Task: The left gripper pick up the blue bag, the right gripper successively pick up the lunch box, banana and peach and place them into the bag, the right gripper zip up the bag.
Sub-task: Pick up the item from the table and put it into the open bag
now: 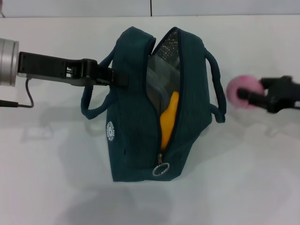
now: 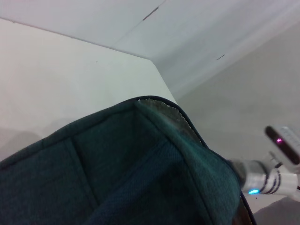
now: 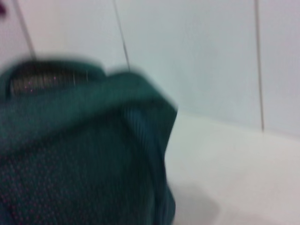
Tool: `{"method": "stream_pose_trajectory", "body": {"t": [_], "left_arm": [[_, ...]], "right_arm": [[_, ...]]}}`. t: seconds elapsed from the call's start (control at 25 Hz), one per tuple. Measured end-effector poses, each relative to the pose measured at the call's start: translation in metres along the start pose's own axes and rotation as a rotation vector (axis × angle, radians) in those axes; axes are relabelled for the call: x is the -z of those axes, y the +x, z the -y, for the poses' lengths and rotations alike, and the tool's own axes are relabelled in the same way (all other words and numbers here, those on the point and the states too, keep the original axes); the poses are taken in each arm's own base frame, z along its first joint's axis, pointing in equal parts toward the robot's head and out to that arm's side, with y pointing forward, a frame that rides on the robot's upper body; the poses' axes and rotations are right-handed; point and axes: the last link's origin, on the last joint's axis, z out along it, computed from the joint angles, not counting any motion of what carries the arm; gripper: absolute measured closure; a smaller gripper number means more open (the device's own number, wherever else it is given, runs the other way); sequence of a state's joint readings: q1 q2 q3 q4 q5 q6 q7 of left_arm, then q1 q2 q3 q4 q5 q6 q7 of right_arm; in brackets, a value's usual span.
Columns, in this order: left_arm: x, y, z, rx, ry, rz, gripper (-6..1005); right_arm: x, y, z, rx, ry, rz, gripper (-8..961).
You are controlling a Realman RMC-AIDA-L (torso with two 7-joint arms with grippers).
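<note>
**Peach in R claw, bag held open**

Right gripper point(image 1: 246, 96), black two-finger claw, is clamped on round pink peach point(image 1: 241, 91), just right of dark teal fabric blue bag point(image 1: 136, 117). Left gripper point(image 1: 115, 77) grips bag's left wall. Yellow banana point(image 1: 168, 122) and clear plastic lunch box point(image 1: 157, 79) lie inside.

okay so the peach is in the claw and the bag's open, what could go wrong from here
1. The right gripper holds the peach out beside the blue bag, clear of its handle. Swinging in low could snag that loop.
2. The opening is narrow, and the banana and lunch box already fill much of it, so the peach may jam or roll off the edge.
3. The left gripper grips only one side, so a push could tip the bag.
</note>
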State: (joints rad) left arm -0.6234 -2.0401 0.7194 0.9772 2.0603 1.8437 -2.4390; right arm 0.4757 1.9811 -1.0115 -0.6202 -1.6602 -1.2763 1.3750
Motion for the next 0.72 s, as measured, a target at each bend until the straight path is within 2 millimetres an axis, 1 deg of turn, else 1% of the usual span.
{"method": "stream_pose_trajectory", "body": {"t": [0.04, 0.28, 0.36, 0.48, 0.56, 0.64, 0.72], "left_arm": [[0.0, 0.0, 0.0, 0.0, 0.0, 0.0, 946], [0.0, -0.001, 0.0, 0.002, 0.0, -0.001, 946], [0.0, -0.001, 0.0, 0.002, 0.0, -0.001, 946], [0.0, -0.001, 0.0, 0.002, -0.001, -0.002, 945], [0.0, 0.0, 0.0, 0.001, -0.002, -0.001, 945], [-0.001, 0.0, -0.001, 0.0, -0.004, -0.001, 945], [-0.002, 0.001, -0.001, -0.002, -0.007, 0.0, 945]], "right_arm": [[0.009, -0.006, 0.0, -0.015, -0.01, 0.052, 578], [0.036, -0.026, -0.003, -0.039, -0.065, 0.223, 609], [0.042, -0.035, -0.005, -0.033, -0.091, 0.28, 626], [0.045, -0.05, -0.013, -0.005, -0.146, 0.359, 652], [0.044, -0.064, -0.021, 0.029, -0.197, 0.424, 670], [0.038, -0.077, -0.027, 0.053, -0.236, 0.467, 687], [0.026, -0.091, -0.033, 0.069, -0.294, 0.496, 705]]}}
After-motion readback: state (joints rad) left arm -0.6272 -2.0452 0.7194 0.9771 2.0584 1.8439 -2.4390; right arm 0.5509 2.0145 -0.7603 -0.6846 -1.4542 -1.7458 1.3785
